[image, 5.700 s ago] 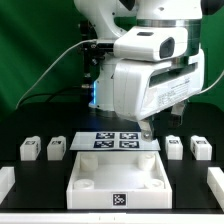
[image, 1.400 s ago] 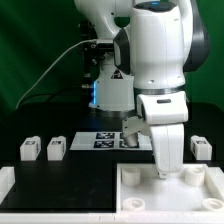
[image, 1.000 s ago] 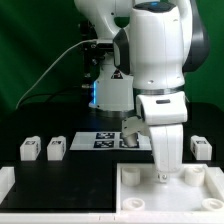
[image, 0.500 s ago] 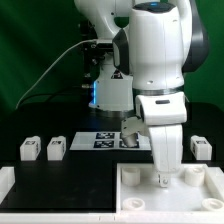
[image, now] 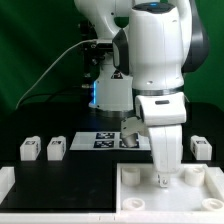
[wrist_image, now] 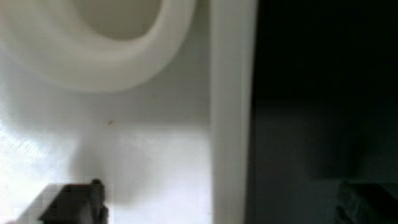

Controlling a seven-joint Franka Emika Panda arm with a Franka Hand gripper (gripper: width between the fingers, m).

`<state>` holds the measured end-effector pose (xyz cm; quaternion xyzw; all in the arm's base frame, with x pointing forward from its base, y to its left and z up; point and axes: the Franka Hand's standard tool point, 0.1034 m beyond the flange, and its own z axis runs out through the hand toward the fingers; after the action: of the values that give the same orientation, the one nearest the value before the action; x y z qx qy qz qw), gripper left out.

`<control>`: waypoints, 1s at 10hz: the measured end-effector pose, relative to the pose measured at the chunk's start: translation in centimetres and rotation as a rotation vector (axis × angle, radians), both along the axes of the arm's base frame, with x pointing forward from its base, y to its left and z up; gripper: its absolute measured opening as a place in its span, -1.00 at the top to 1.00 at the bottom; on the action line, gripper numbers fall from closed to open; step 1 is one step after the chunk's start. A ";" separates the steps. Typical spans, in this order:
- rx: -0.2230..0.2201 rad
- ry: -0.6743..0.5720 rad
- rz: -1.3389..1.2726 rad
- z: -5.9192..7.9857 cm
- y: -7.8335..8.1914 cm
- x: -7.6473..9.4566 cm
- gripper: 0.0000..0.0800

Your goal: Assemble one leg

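Observation:
Two small white legs stand at the exterior view's left and a third leg at its right; a fourth is hidden. The large white tabletop lies at the front right. My gripper points down onto the tabletop's far wall, far from the legs. In the wrist view the tabletop's white floor and its wall fill the left part of the picture. One dark fingertip stands well clear of the wall on the inner side. The jaws stand apart, astride the wall, holding nothing.
The marker board lies behind the tabletop, partly behind the arm. A white block sits at the front left edge. The black table shows between the left legs and the tabletop.
Since 5.7 s ago the tabletop has gone from the front middle to the front right, and the arm has come down onto it. Over the last second nothing has moved.

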<state>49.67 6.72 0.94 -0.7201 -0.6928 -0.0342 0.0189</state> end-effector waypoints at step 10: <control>0.095 0.024 -1.018 6.4 4.9 -1.2 -0.62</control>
<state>48.49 11.58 7.38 -0.9650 -0.2516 -0.0623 0.0407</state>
